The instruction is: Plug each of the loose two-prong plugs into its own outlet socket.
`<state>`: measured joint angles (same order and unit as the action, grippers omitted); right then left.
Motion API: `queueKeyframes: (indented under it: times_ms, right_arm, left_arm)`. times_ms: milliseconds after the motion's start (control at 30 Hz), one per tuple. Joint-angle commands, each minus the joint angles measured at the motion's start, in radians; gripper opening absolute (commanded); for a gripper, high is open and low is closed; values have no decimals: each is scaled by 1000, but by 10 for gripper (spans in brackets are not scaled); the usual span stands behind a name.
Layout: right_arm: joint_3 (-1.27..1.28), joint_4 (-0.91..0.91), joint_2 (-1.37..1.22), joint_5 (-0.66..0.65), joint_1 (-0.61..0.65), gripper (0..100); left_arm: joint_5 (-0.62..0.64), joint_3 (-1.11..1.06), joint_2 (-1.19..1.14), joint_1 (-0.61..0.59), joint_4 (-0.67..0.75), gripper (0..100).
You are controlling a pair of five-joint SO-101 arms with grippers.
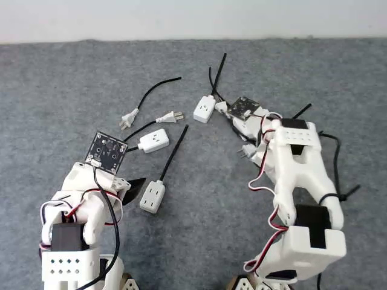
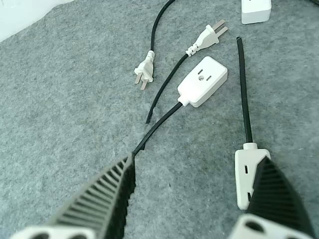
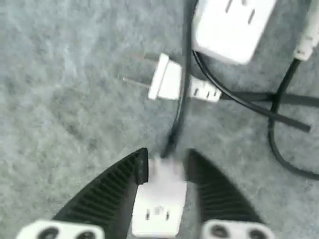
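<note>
Right gripper (image 3: 167,157) clamps a white outlet socket (image 3: 158,206); left gripper (image 2: 197,162) gapes empty, its finger (image 2: 279,196) half hiding a second socket (image 2: 245,172).

Findings: the left arm (image 1: 81,184) and right arm (image 1: 317,175) have white moulded shells with black servo blocks set in the joints. Red, white and black leads loop loose alongside each. A black camera board (image 1: 110,151) with a trailing black cable sits at the left wrist. The left hand (image 2: 197,164) and right hand (image 3: 167,154) have black ribbed fingers (image 2: 107,199) on white mounts.
</note>
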<state>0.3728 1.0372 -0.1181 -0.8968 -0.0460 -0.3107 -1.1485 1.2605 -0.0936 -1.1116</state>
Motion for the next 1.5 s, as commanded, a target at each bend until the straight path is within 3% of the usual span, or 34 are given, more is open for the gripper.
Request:
queueKeyframes:
  times_ms: [0, 133, 533, 700, 967, 1200, 1467]
  right_arm:
    - [-55, 15, 64, -25, -18, 298]
    - [-58, 16, 64, -25, -8, 359]
    - [-115, -140, -22, -17, -38, 362]
    - [-238, -137, -142, 63, -91, 362]
    - [-336, 67, -283, 60, -87, 362]
    - [-341, 228, -285, 61, 48, 362]
    - [-362, 216, -292, 57, 127, 362]
  left_arm:
    - [-15, 1, 15, -5, 32, 367]
    - [-15, 1, 15, -5, 32, 367]
    - [-15, 1, 15, -5, 32, 367]
    - [-15, -1, 14, -5, 32, 367]
    - [-15, -1, 12, -2, 32, 367]
    - [-15, -30, 12, -5, 74, 367]
    - [-15, -30, 14, -5, 69, 367]
